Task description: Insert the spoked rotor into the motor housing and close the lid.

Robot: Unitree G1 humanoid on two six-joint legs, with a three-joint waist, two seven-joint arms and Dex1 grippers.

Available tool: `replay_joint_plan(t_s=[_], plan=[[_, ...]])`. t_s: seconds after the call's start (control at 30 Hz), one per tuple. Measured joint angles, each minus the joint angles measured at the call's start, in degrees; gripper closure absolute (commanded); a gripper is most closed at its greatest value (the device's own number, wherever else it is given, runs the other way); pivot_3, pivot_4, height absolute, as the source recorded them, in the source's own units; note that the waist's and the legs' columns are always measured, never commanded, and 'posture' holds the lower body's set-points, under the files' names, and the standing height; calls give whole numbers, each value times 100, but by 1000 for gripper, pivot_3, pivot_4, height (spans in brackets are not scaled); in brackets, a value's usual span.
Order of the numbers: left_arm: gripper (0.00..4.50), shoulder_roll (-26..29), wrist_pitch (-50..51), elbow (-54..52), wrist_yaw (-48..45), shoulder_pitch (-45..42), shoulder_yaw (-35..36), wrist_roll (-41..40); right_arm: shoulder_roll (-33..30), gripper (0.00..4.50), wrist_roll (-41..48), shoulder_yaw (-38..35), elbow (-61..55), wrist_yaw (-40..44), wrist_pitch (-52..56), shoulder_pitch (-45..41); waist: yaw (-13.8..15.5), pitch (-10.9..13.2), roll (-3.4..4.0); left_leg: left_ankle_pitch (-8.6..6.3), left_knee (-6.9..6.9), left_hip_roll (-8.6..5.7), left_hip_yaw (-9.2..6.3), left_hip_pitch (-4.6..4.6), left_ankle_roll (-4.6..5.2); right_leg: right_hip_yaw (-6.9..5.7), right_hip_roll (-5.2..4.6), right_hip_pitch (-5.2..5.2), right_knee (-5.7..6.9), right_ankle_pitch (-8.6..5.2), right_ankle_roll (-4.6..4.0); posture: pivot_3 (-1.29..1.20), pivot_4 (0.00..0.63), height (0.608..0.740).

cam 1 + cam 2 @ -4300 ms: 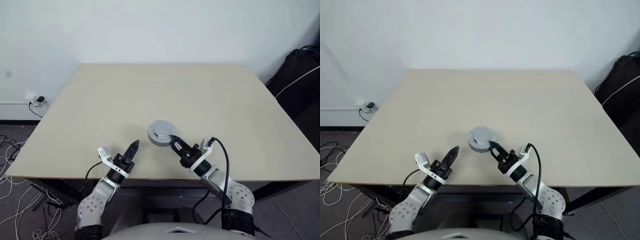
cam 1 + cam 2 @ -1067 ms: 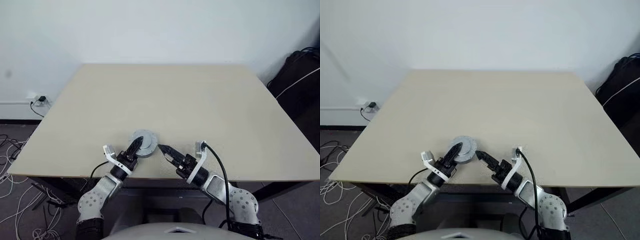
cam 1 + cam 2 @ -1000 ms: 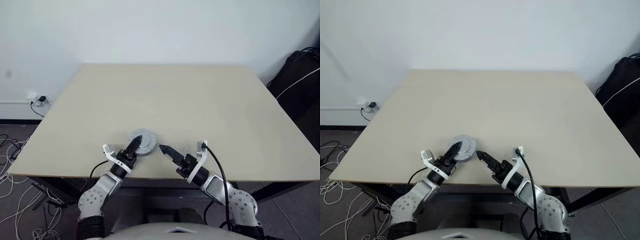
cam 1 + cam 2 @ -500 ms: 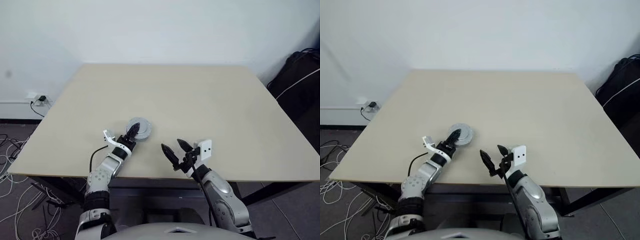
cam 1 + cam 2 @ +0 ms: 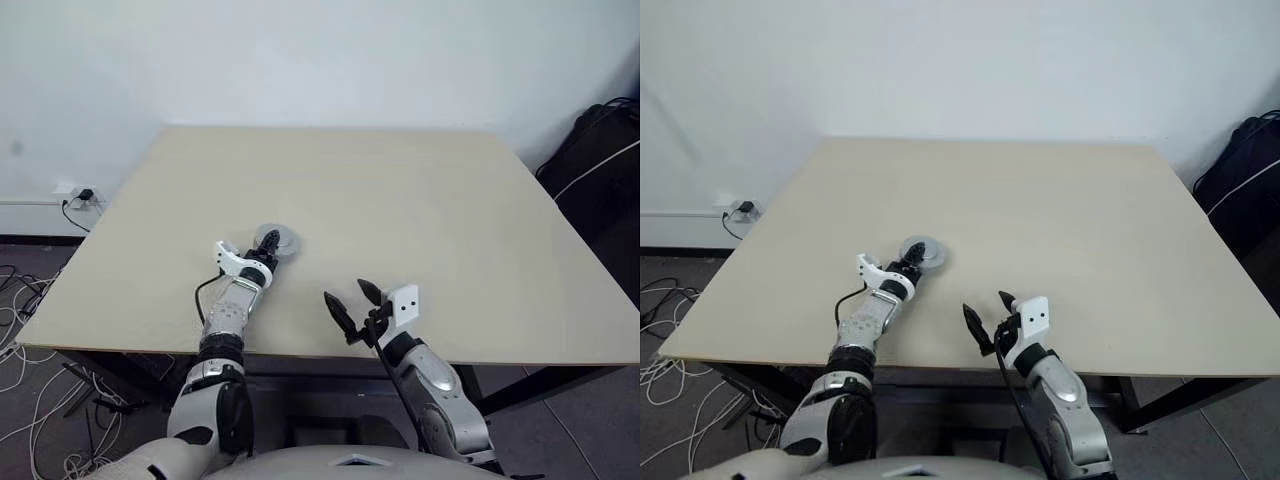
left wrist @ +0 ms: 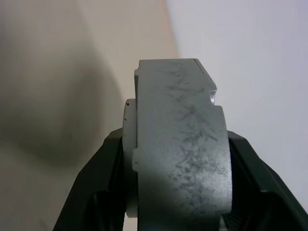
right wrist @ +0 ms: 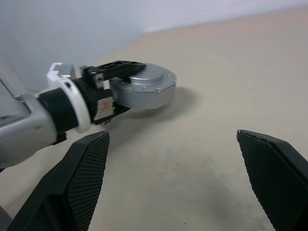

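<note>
White wall is filling the upper part of the head views, and below it a beige worktop (image 5: 420,210) is spreading across the middle of the frame, with a dark bag (image 5: 600,150) at the right edge and cables and a wall socket (image 5: 75,197) at the left edge, on the floor side.

Left of centre in the head views, the left pincer (image 5: 266,247) is reaching out over the worktop and clamping a round silver-grey metal assembly (image 5: 276,241). In the right wrist view this assembly (image 7: 144,90) is showing as a thick closed puck: a smooth lid (image 7: 147,76) with a raised middle sitting on top of the body (small screws are dotting its side wall). It is sitting at worktop level and casting a shadow there; whether it is resting on the surface I cannot tell. The left wrist view is looking edge-on at the scratched grey puck (image 6: 180,159), with one black finger (image 6: 103,187) pressing each side.

Lower centre of the head views, the right pincer (image 5: 350,302) is hanging near the worktop's front edge, well apart from the assembly, its two black fingers (image 7: 84,178) spread wide and gripping nothing.
</note>
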Motion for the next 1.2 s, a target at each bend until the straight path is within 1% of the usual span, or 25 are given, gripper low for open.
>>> replay_joint_plan(t_s=[0.23, 0.33, 0.37, 0.4, 0.53, 0.57, 0.67, 0.8, 0.87, 1.03, 1.1, 1.2], plan=[[2364, 5, -279, 643, 202, -331, 200, 309, -20, 0, -14, 21, 9, 27, -5, -1, -3, 2, -3, 1, 1, -3, 0, 0, 2, 0, -1, 1, 1, 3, 5, 0, 0, 740], [2364, -6, -284, 688, 258, -379, 275, 352, -40, 0, -33, 28, 16, 30, 5, -1, -4, 1, -3, 1, 4, -3, 0, 2, 3, 0, -1, 4, 2, 5, 7, 0, 0, 740], [1656, -10, -282, 689, 287, -380, 303, 355, -42, 0, -38, 28, 25, 30, 12, -1, -4, 1, -4, -2, 4, -3, 0, 8, 7, 0, -1, 10, 2, 5, 7, 0, 0, 740], [1447, -10, -279, 689, 345, -380, 326, 361, -42, 0, -46, 28, 37, 30, 23, -1, -11, 1, -4, -13, 4, -2, 0, 16, 25, 0, -1, 18, 2, 5, 7, 0, 0, 740], [120, -19, -157, 563, 533, -376, 351, 400, -39, 0, -94, 38, 70, 28, 81, -1, -23, -12, -4, -15, 6, -2, -1, 32, 26, 0, 0, 34, 3, 7, 9, 0, 0, 740], [55, -22, -124, 502, 568, -367, 337, 424, -38, 0, -101, 41, 72, 28, 89, -1, -33, -16, -5, -15, 6, -2, -1, 37, 26, 0, 0, 38, 4, 7, 9, 0, 0, 740], [55, -34, 143, 66, 826, -140, 245, 484, -34, 0, -107, 47, 75, 23, 113, 2, -96, -34, -4, -17, 4, 1, 0, 55, 26, 2, 1, 53, 4, 6, 10, 0, 0, 740], [55, -69, 697, -939, 1105, 499, -84, 608, 3, 0, -116, 60, 83, 18, 127, 1, -125, -62, -3, -19, -11, 1, 1, 83, 27, 8, -2, 73, 3, 0, 3, 0, 0, 740], [55, -67, 976, -1441, 1126, 838, -248, 630, 23, 0, -120, 59, 86, 0, 157, -2, -144, -81, -1, -19, -19, 1, 2, 93, 27, 9, -3, 78, 3, -5, -3, 0, 0, 740], [55, 160, 1628, -2626, 1090, 1747, -825, 809, 41, 0, -167, 27, 154, -165, 262, -8, -195, -119, 17, -21, -26, 4, 2, 106, 24, 13, -7, 86, 6, -14, -5, 0, 0, 740], [55, 217, 1763, -2960, 1057, 2017, -961, 821, 38, 0, -196, 25, 178, -203, 311, -7, -223, -123, 20, -22, -26, 11, 2, 111, 21, 15, -12, 89, 6, -27, 10, 0, 0, 740], [55, 339, 1806, -3471, 925, 2480, -1226, 992, 34, 0, -229, 14, 197, -255, 325, -4, -232, -126, 26, -25, -27, 19, 3, 118, 15, 16, -11, 93, 5, -34, 6, 0, 0, 740]])
